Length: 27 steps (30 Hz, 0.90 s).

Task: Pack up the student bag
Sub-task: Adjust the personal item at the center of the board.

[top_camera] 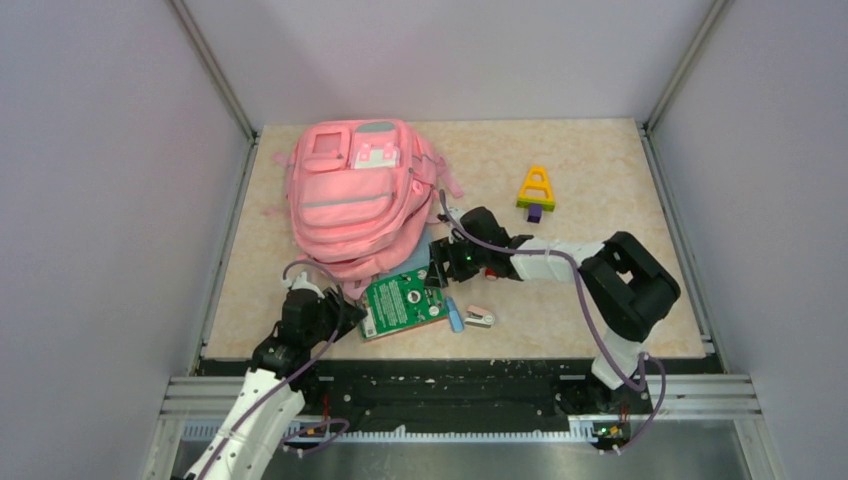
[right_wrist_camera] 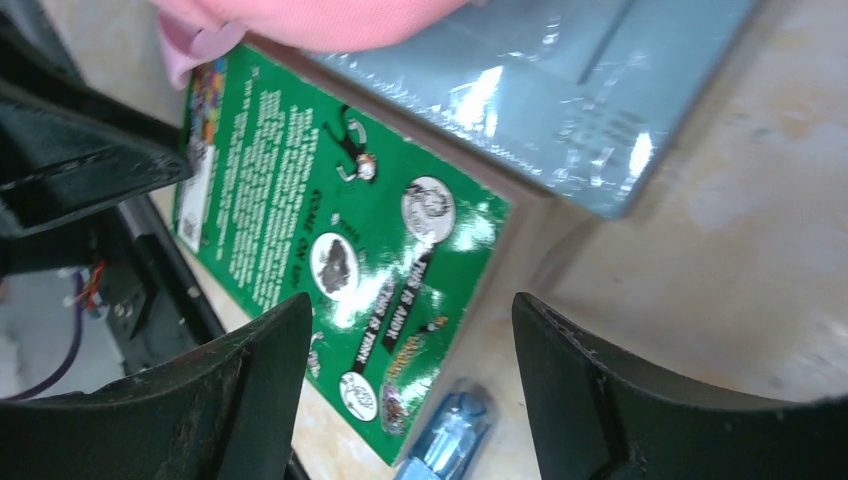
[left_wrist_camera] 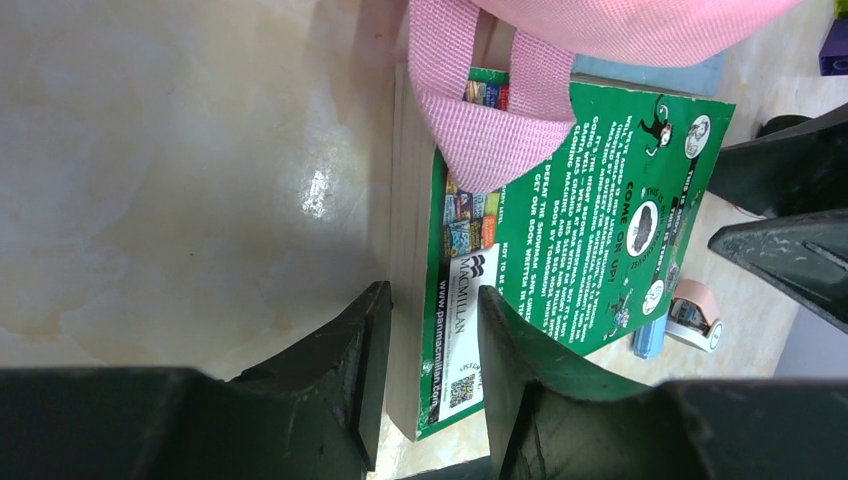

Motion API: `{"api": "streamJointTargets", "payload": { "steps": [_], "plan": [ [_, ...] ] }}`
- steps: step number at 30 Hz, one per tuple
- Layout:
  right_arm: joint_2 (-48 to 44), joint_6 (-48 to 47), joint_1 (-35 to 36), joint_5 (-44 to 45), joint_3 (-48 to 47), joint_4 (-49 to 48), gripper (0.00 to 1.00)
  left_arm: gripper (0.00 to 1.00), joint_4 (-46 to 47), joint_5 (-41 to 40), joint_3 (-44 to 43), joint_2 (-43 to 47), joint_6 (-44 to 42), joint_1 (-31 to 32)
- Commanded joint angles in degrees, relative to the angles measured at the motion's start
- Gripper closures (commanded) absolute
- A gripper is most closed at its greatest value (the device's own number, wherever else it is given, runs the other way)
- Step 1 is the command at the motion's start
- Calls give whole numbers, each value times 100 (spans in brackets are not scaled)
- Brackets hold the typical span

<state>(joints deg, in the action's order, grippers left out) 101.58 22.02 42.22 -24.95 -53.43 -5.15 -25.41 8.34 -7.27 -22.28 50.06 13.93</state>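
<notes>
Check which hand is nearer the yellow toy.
Right. The right hand is over the book's far corner, on the side toward the toy. The left hand grips the book's opposite edge, farther away.

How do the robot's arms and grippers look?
The left arm and right arm have white links and bulky black joints, with purple cables looping along them. The left gripper and right gripper are black, with thick wedge-shaped fingers. A green light glows on the right wrist.
</notes>
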Motion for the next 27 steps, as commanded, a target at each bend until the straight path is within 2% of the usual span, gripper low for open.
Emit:
{"api": "streamJointTargets", "payload": {
  "steps": [1, 6, 9, 12, 16, 20, 24, 27],
  "plan": [
    [357, 242, 34, -1345, -139, -795, 29, 58, 326, 104, 63, -67, 48, 13],
    [631, 707, 222, -2078, -98, -1708, 33, 59, 611, 290, 160, -217, 31, 13],
    [655, 786, 369, -1927, -255, -1732, 34, 60, 701, 383, 164, -334, 32, 13],
    [263, 396, 436, -834, -378, -722, 29, 60, 562, 263, 79, -358, -25, 13],
    [-523, 106, 303, 1251, -401, 737, 23, 59, 321, 12, -34, -144, -45, 13],
    [-1573, 154, -184, 2234, -11, 1443, 21, 53, 229, -112, -57, 106, -26, 13],
    [-2316, 280, -534, 3888, 197, 2575, 19, 50, 229, -127, -16, 205, 21, 13],
    [-2579, 551, -1100, 4274, 472, 3071, 17, 48, 229, -101, -20, 191, 12, 13]
  ]
}}
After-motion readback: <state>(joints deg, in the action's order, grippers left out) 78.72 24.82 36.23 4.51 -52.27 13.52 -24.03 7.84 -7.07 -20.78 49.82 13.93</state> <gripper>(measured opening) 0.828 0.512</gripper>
